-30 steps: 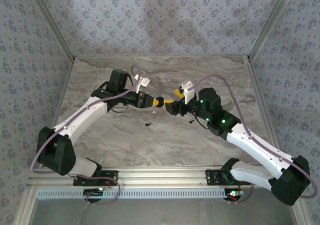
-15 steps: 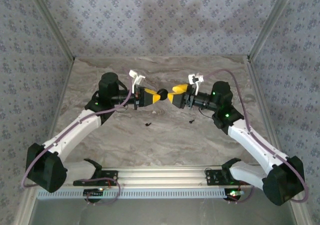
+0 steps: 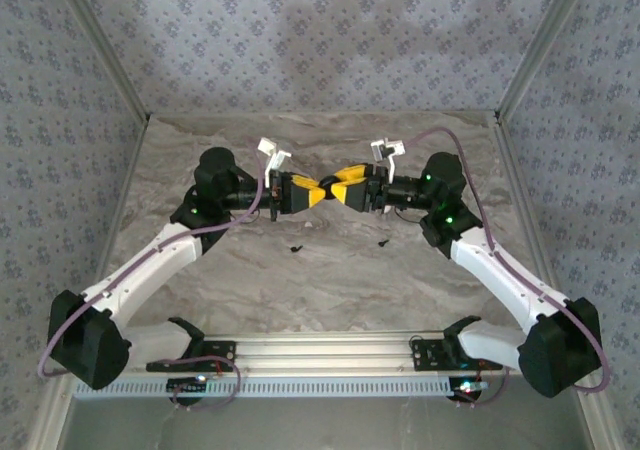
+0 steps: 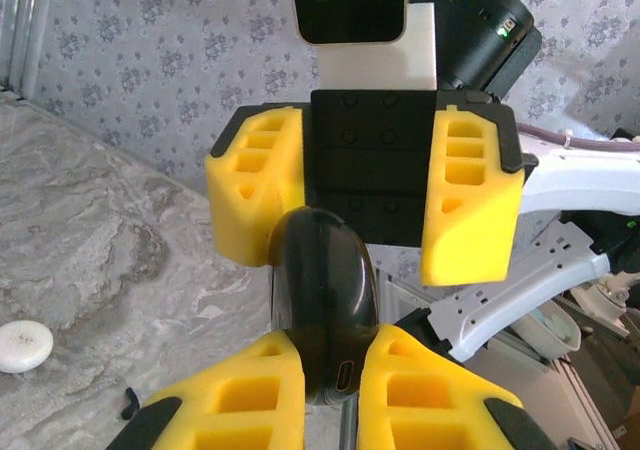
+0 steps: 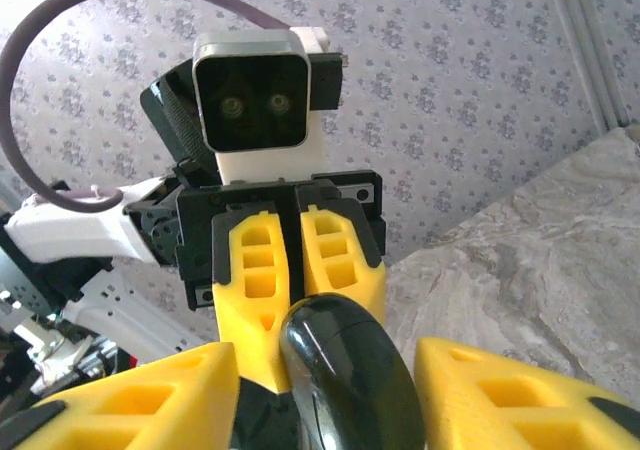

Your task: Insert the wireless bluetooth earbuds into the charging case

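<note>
The glossy black oval charging case (image 4: 322, 290) is held up in the air over the middle of the grey marbled desk (image 3: 250, 290), between the two arms. This is most likely so that the second arm can take hold of it or work its lid, which looks shut. The left tool (image 4: 335, 350) is nearly closed, its yellow fingers pinching the lower end of the case, where a small port shows. The right tool (image 4: 360, 245) faces it head-on with its yellow fingers spread wide, one on each side of the case's rounded free end. Whether the right tool touches the case cannot be told. Nothing has been put into the case yet. One tiny black plastic earbud (image 3: 295, 247) lies on the desk below the left tool and a second black earbud (image 3: 384, 241) lies below the right, both well apart from the case. A small white round disc (image 4: 22, 345) rests on the desk under the right tool.
</note>
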Robot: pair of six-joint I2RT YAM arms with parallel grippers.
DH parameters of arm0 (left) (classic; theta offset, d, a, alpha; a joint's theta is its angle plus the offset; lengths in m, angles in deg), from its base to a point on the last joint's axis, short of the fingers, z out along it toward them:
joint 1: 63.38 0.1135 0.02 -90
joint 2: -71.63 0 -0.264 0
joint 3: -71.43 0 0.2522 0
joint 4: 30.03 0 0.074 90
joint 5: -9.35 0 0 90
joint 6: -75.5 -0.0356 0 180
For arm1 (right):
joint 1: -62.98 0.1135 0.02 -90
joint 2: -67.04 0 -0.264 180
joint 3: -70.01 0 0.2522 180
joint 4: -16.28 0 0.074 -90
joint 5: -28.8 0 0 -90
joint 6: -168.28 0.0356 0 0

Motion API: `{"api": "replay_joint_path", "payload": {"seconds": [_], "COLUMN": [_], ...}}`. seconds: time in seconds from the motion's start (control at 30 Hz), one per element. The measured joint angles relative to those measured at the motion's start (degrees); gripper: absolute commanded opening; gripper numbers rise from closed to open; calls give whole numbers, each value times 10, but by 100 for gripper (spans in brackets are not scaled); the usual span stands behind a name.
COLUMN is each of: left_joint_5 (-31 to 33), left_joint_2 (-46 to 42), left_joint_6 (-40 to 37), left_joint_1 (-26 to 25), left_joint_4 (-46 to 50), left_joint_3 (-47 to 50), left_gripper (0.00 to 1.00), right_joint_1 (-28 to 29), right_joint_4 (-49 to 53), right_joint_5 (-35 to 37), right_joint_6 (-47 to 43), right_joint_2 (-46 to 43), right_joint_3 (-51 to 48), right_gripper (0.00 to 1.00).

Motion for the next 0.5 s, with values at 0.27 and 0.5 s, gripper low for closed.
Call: {"api": "replay_joint_path", "payload": {"seconds": [0.27, 0.5], "left_joint_5": [-3, -4], "left_joint_2": [-7, -8], "left_joint_6": [6, 8], "left_joint_1": [-3, -3], "left_joint_4": [-7, -5], "left_joint_3": [0, 0], "left_gripper": [14, 19], "right_joint_1": [-7, -9], "right_joint_4": [-7, 2], "right_joint_5": [-16, -25], "right_joint_6": [4, -14], "right_joint_2": [0, 0], "right_joint_3": [1, 4], "right_gripper": [26, 17]}}
